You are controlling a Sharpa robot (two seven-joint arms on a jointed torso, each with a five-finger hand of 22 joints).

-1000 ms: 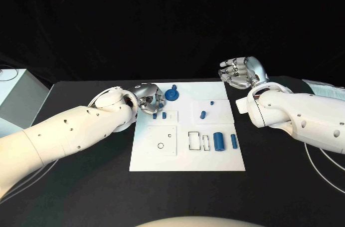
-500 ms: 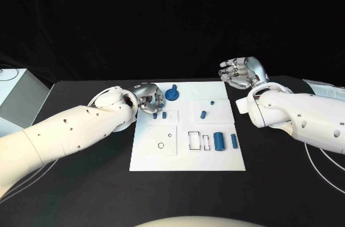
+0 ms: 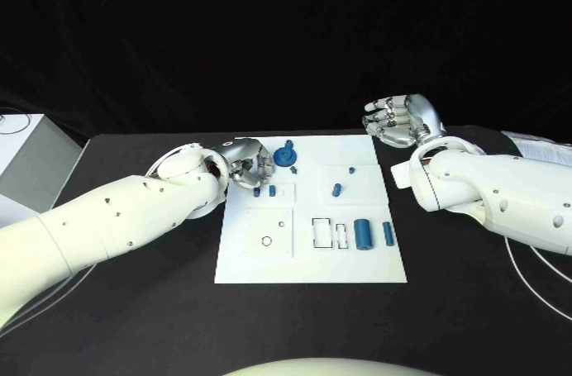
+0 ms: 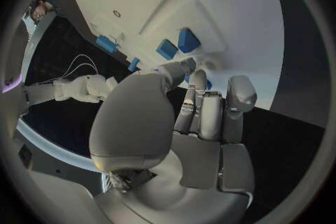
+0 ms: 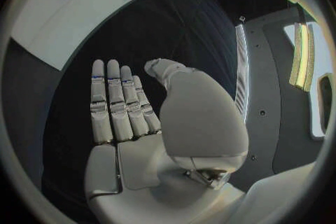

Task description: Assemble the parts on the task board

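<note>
The task board point(image 3: 310, 260), a white plate, lies in the middle of the black table point(image 3: 143, 310).

Left hand point(image 3: 248, 163): positioned at the board's left edge, toward the far left corner. Its fingers are curled inward. In the left wrist view the fingertips point(image 4: 187, 64) are close to two small blue parts, but whether anything is held between them cannot be determined.

Right hand point(image 3: 403, 120): raised beyond the board's far right corner, off the board. The right wrist view shows the palm flat, the fingers point(image 5: 112, 95) straight and side by side, the thumb set apart. It holds nothing.

Parts on the board:
- A round blue part point(image 3: 285, 155) with a knob stands near the far edge, just beside the left hand's fingers.
- Two small blue pegs point(image 3: 264, 192) stand side by side close to the left edge, nearer than the left hand.
- A small blue block point(image 3: 336, 189) sits on the right half of the board, with a tiny blue piece point(image 3: 352, 171) beyond it.
- A large blue cylinder point(image 3: 362, 234) lies toward the near right corner, with a slimmer blue cylinder point(image 3: 388, 233) just beside it on the side of the right edge.
- A rectangular black outline point(image 3: 323, 233) is marked just left of the cylinders.

A white box point(image 3: 26, 165) stands at the table's left edge. Pale cables point(image 3: 525, 264) trail across the table near its right edge.
</note>
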